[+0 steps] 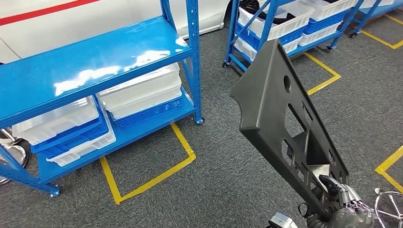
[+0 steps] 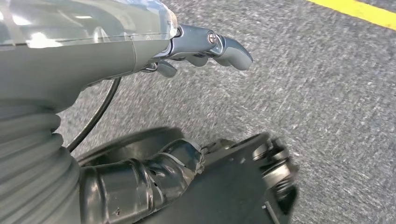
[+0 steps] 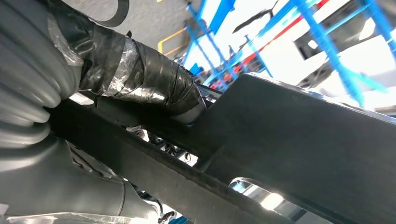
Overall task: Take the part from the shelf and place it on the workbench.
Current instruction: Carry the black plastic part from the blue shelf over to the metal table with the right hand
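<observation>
A large dark grey plastic part [image 1: 280, 123], a flat panel with a round hole and several slots, stands tilted upward in the head view above the carpet. My right hand [image 1: 344, 202] grips its lower end at the bottom right. In the right wrist view the same part [image 3: 289, 154] crosses the frame close up, with my right hand [image 3: 154, 88] wrapped against it. My left hand [image 2: 205, 49] hangs over the grey carpet with its fingers slightly curled and nothing in them.
A blue shelf rack [image 1: 95, 61] with white and blue bins [image 1: 138, 92] stands at the left. A second blue rack [image 1: 285, 23] with bins stands behind. Yellow floor tape [image 1: 157, 175] marks bays on the grey carpet. A chair base [image 1: 389, 206] sits at the bottom right.
</observation>
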Robot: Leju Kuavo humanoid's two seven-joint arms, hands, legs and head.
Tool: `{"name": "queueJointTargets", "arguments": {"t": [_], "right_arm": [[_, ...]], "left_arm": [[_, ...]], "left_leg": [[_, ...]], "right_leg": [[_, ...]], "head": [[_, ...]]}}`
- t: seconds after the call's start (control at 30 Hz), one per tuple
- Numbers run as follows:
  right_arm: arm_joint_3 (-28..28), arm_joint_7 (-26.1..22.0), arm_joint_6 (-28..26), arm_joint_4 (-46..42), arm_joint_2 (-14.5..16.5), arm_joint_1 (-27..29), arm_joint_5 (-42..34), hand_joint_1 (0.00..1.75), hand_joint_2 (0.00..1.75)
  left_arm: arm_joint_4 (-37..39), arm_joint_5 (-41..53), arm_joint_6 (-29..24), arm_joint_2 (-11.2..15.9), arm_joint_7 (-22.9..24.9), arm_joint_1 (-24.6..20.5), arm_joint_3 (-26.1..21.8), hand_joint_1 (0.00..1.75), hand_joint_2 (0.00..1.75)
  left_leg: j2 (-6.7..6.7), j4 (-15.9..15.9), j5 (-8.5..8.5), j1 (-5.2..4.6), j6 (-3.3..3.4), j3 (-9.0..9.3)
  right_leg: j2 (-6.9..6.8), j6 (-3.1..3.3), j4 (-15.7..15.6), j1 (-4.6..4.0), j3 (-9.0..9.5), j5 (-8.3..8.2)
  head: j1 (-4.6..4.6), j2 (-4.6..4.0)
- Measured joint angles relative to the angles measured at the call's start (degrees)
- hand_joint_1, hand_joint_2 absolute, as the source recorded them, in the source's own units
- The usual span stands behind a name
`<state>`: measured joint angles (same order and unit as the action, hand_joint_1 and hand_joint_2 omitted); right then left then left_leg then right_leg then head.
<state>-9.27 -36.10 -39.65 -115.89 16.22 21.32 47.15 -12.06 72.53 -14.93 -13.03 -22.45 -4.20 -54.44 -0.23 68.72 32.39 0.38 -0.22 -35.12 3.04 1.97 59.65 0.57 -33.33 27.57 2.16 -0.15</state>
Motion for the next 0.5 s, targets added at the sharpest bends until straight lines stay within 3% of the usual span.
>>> {"name": "queueJointTargets", "arguments": {"t": [0.07, 0.13, 0.2, 0.27, 0.33, 0.4, 0.43, 0.47, 0.5], "right_arm": [[-0.7, -0.7, 0.0, 0.0, 0.5, 0.0, -0.9, 1.75, 1.75], [-1.3, -1.2, 0.0, -0.1, 1.0, 0.0, -1.6, 1.75, 1.75], [-2.0, -1.7, 0.0, -0.2, 1.3, 0.1, -2.1, 1.75, 1.75], [-2.7, -2.2, 0.0, -0.3, 1.5, 0.2, -2.7, 1.75, 1.75], [-3.1, -2.5, 0.0, -0.3, 1.6, 0.2, -3.3, 1.75, 1.75], [-3.4, -2.6, 0.0, -0.2, 1.8, 0.2, -3.7, 1.75, 1.75], [-3.6, -2.6, 0.0, -0.2, 1.8, 0.2, -3.9, 1.75, 1.75], [-3.8, -2.7, 0.0, -0.1, 1.9, 0.3, -4.1, 1.75, 1.75], [-3.9, -2.7, 0.0, -0.1, 1.9, 0.3, -4.2, 1.75, 1.75]], "left_arm": [[0.0, 0.0, 0.0, 0.0, 0.0, 0.0, 0.0, 0.00, 1.75], [0.0, 0.0, 0.0, 0.0, 0.0, 0.0, 0.0, 0.00, 1.75], [0.0, 0.0, -0.1, -0.1, 0.1, -0.1, 0.0, 0.00, 1.75], [0.0, 0.1, -0.1, -0.2, 0.1, -0.2, 0.0, 0.00, 1.75], [0.0, 0.1, -0.2, -0.2, 0.1, -0.1, 0.0, 0.00, 1.75], [0.0, 0.2, -0.2, -0.2, 0.1, 0.0, -0.1, 0.00, 1.75], [0.0, 0.2, -0.2, -0.2, 0.1, 0.0, -0.1, 0.00, 1.75], [0.0, 0.2, -0.2, -0.2, 0.1, 0.0, -0.1, 0.00, 1.75], [0.0, 0.2, -0.2, -0.3, 0.1, -0.1, -0.1, 0.00, 1.75]], "left_leg": [[-2.54, -7.2, -3.01, 0.19, 0.27, 3.18], [-3.97, -10.0, -3.41, 0.14, 0.50, 4.38], [-2.90, -10.6, -3.71, 0.12, 1.08, 4.53], [-1.54, -11.3, -4.22, 0.26, 1.97, 4.68], [-0.11, -11.6, -4.42, 0.17, 2.51, 4.70], [1.51, -11.6, -4.36, -0.02, 2.66, 4.62], [2.30, -11.6, -4.30, -0.08, 2.68, 4.60], [3.04, -11.5, -4.22, -0.11, 2.63, 4.63], [3.68, -11.5, -4.10, -0.12, 2.51, 4.72]], "right_leg": [[1.32, -0.28, 0.3, -0.05, -0.12, 0.03], [2.49, -0.96, 0.4, 0.07, -0.62, -0.21], [3.36, -1.69, 0.3, 0.27, -1.02, -0.52], [1.63, -2.05, 2.1, 0.11, -1.94, 0.73], [-1.21, -2.28, 7.8, 0.03, -4.59, 4.12], [-2.23, -2.62, 14.0, 0.23, -7.48, 6.69], [-2.45, -2.76, 15.0, 0.33, -7.83, 6.60], [-2.74, -2.84, 13.8, 0.41, -7.03, 5.45], [-3.36, -2.82, 10.5, 0.44, -5.16, 3.63]], "head": [[0.02, 0.00], [0.02, 0.00], [0.03, 0.00], [0.13, 0.00], [0.24, 0.00], [0.27, 0.00], [0.27, 0.00], [0.28, 0.00], [0.28, 0.00]]}}
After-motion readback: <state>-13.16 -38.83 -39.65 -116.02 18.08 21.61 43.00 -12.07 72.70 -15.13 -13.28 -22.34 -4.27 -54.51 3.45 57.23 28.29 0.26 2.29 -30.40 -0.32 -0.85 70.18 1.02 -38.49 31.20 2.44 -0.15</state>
